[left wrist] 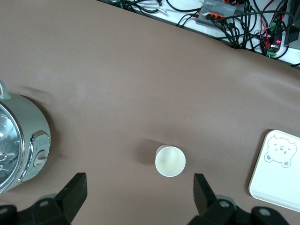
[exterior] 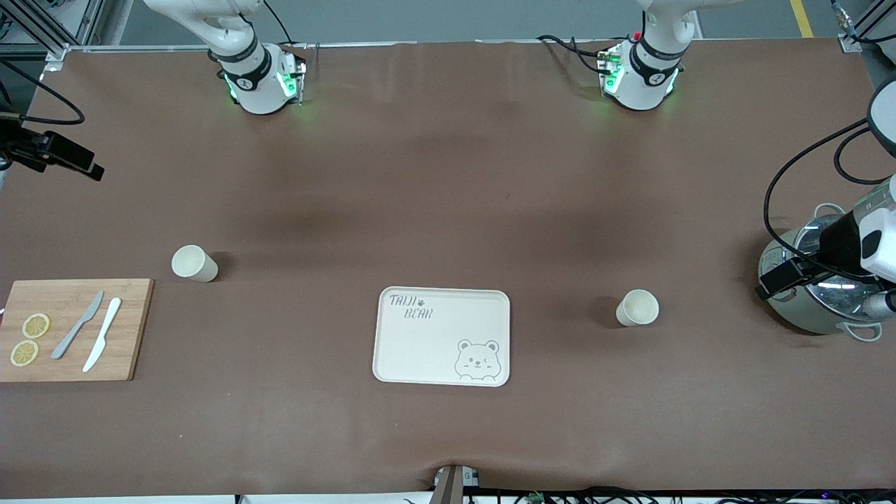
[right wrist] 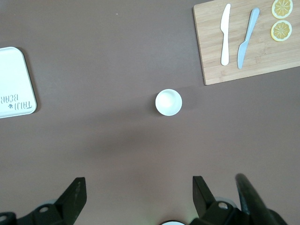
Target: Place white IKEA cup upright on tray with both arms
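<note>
The cream tray [exterior: 420,350] with "TAIJI BEAR" lettering and a bear drawing lies flat at mid-table, with nothing on it. One white cup [exterior: 638,308] stands upright beside it toward the left arm's end, and also shows in the left wrist view [left wrist: 170,161]. A second white cup [exterior: 194,264] stands upright toward the right arm's end, and also shows in the right wrist view [right wrist: 168,102]. My left gripper [left wrist: 139,197] is open and empty, high over the table between its cup and the pot. My right gripper [right wrist: 139,194] is open and empty, high over bare table.
A wooden cutting board [exterior: 70,332] with two knives and two lemon slices lies at the right arm's end. A steel pot with a glass lid [exterior: 815,301] stands at the left arm's end. Cables run along the table's front edge [left wrist: 225,18].
</note>
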### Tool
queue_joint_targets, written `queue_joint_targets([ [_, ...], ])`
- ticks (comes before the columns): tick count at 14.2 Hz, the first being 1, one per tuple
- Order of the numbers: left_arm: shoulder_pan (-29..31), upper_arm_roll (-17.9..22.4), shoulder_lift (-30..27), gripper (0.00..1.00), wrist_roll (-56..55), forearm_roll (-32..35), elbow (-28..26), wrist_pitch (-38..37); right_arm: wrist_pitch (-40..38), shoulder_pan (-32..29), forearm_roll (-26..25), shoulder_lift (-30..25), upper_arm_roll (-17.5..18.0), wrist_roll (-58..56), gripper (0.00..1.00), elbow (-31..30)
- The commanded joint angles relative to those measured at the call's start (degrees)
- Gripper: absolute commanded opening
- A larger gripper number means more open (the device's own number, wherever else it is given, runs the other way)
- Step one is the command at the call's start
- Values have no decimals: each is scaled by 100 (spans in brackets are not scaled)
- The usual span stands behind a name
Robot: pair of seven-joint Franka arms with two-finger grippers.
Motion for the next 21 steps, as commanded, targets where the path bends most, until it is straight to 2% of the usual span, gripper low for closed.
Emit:
queue_joint_targets([
  [1, -31, 2, 182, 100, 12, -24, 225, -90, -34, -9, -42, 7, 44, 40, 100, 48],
  [5, -5, -6, 244, 100, 20, -50, 260, -90, -166, 8, -85, -1, 70, -13, 100, 39],
  [8, -101, -33, 288, 100, -128, 20, 260, -64, -140, 210, -393, -2, 88, -4, 100, 48],
  [15, 21, -50, 306, 100, -164, -23, 190, -55, -122, 149, -314, 7, 62, -4, 100, 66],
  [21, -145, -77, 271, 100, -304, -14, 67, -160, -122, 140, -323, 51, 53, -92, 100, 83],
])
